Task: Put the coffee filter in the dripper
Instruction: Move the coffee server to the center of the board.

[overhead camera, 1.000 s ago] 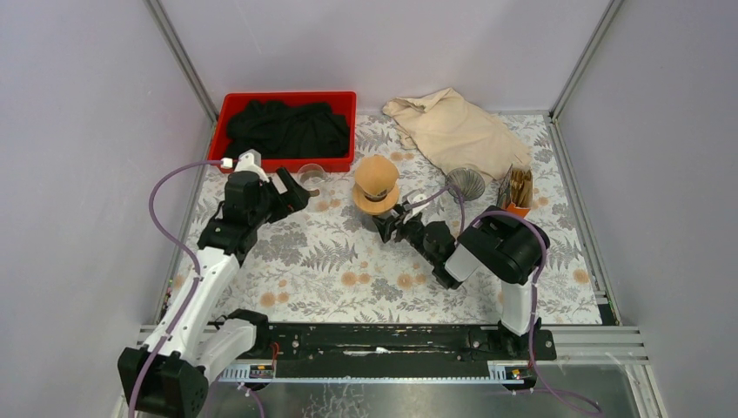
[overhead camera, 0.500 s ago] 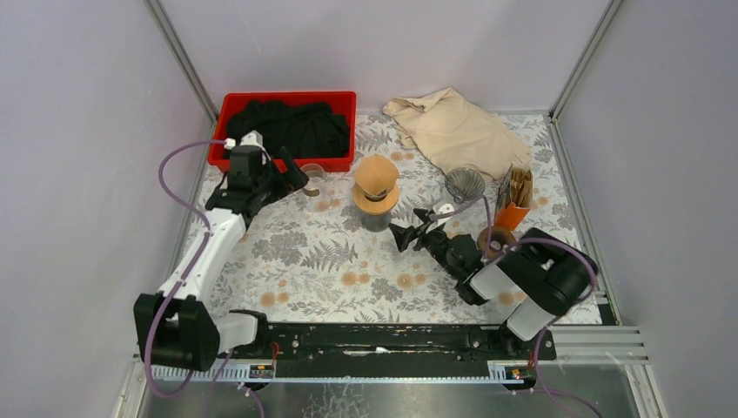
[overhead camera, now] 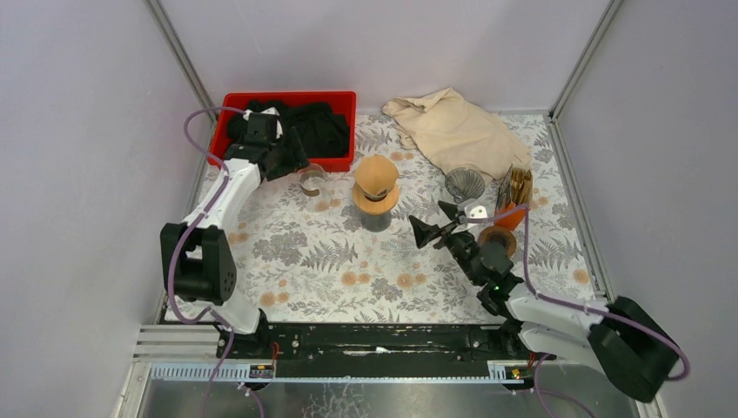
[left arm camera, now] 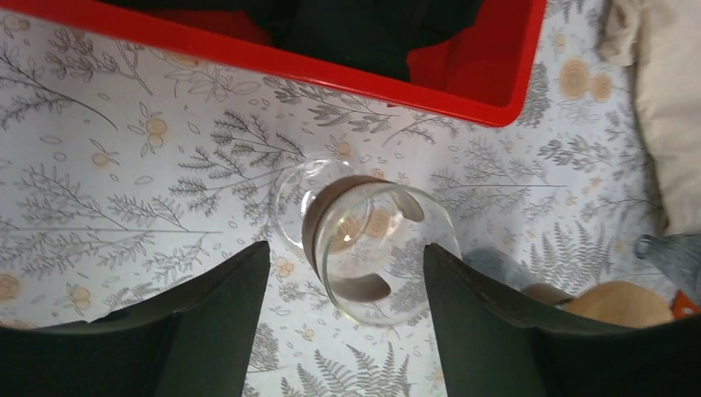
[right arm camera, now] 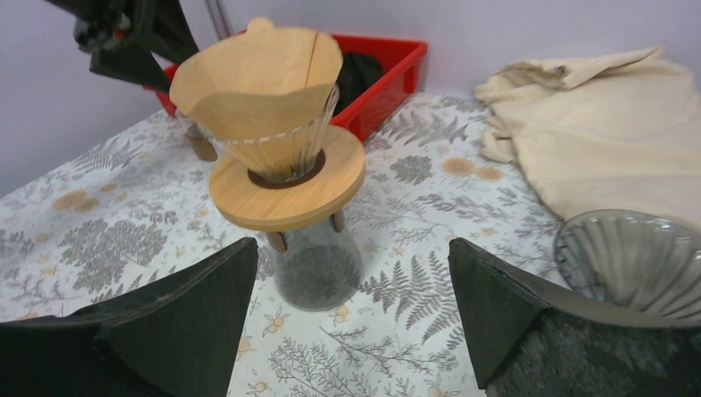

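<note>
Looks basically done to me, the brown paper filter (right arm camera: 256, 70) is already sitting open inside the dripper (right arm camera: 285, 178), the one with the wooden collar perched on a glass jar (right arm camera: 314, 269) mid tabletop (overhead camera: 305, 261). It pokes up well above the rim and seems a touch lopsided, so my guess is it could use a little press to seat properly, but it's in there. The right fingers (right arm camera: 165, 322) are spread wide with nothing between them, aimed at the dripper from near it but not touching. The left fingers (left arm camera: 198, 331) are over by the red bin (left arm camera: 463, 83), also apart, hanging either side of a clear glass cup (left arm camera: 372, 240) standing upright; I can't tell if they touch it, and it doesn't look gripped. So what's left, as far as I can judge, is maybe tidying up and pulling the arms clear.
</note>
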You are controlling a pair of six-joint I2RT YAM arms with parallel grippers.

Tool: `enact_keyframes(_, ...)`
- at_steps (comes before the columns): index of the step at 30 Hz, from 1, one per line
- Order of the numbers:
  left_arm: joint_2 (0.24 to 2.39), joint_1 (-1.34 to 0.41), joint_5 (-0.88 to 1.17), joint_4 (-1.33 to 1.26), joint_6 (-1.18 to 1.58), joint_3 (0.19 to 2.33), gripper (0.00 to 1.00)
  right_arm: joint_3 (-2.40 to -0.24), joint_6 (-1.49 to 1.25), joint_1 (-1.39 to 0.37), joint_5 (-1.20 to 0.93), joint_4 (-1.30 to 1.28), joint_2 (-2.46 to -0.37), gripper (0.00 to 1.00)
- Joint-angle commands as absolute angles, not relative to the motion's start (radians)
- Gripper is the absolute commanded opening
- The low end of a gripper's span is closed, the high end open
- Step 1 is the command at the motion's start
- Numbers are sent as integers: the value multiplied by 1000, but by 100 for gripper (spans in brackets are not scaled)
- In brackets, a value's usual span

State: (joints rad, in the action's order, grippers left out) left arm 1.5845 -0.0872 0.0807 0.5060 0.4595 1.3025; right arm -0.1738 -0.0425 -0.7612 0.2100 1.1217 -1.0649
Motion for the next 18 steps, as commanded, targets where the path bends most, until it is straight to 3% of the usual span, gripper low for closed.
enact_keyframes(1,1671,-77,55,586,378,1388,71,-194,10,-765,326,908,-899,93)
enact_keyframes(10,1771,-77,77,645,316,1457,43,-253,33,-765,434,633,-711,94)
enact_keyframes(18,1713,-81,102,647,316,1393,15,-294,34,-764,524,509,-639,94)
